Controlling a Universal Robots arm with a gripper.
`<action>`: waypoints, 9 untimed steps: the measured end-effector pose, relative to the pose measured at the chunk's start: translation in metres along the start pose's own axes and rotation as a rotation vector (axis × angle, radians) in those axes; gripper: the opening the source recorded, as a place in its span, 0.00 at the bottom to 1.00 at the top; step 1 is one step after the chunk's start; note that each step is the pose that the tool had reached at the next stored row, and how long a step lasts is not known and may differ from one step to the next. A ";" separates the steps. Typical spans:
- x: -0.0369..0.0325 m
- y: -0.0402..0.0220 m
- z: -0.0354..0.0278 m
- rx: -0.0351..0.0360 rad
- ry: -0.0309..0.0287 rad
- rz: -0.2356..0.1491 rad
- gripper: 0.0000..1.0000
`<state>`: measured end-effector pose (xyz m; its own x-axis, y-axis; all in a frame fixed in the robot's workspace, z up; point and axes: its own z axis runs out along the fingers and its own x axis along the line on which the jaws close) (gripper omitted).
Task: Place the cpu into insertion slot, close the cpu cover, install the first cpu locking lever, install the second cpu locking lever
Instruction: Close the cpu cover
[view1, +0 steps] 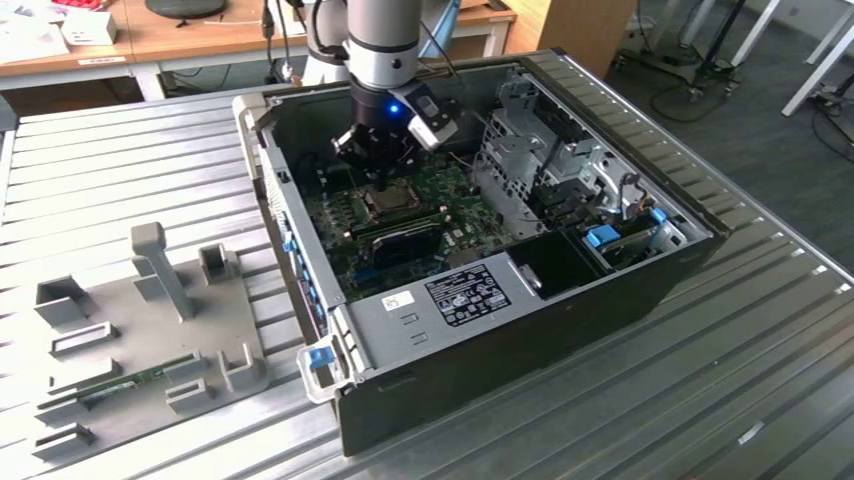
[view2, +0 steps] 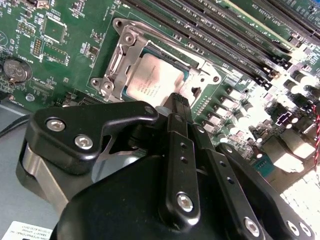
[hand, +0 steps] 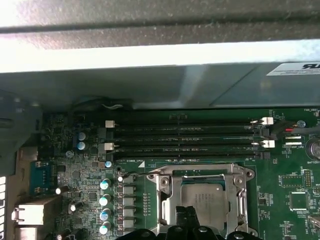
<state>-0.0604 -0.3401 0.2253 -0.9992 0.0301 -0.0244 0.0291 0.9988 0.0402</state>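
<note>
The cpu lies flat in its socket on the green motherboard, its grey metal top showing. The cpu cover lies down over it as a silvery frame around the chip. In the first wrist view the cpu sits inside the cover. My gripper is shut with nothing between its fingers, and its tip stands at the socket's edge, right beside the cpu. In the exterior view the gripper reaches down into the open computer case, just above the cpu.
Memory slots run alongside the socket. A coin battery and capacitors stand nearby. The case walls and the drive cage hem the arm in. A grey fixture tray lies at the exterior view's left.
</note>
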 end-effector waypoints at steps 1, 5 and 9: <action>0.0000 0.0000 0.0000 0.0000 0.0000 0.000 0.11; 0.0007 0.0000 0.0002 0.0000 0.0000 0.000 0.11; 0.0061 -0.0002 0.0022 0.0000 -0.0001 0.000 0.11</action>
<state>-0.0665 -0.3401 0.2230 -0.9992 0.0301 -0.0245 0.0291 0.9988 0.0402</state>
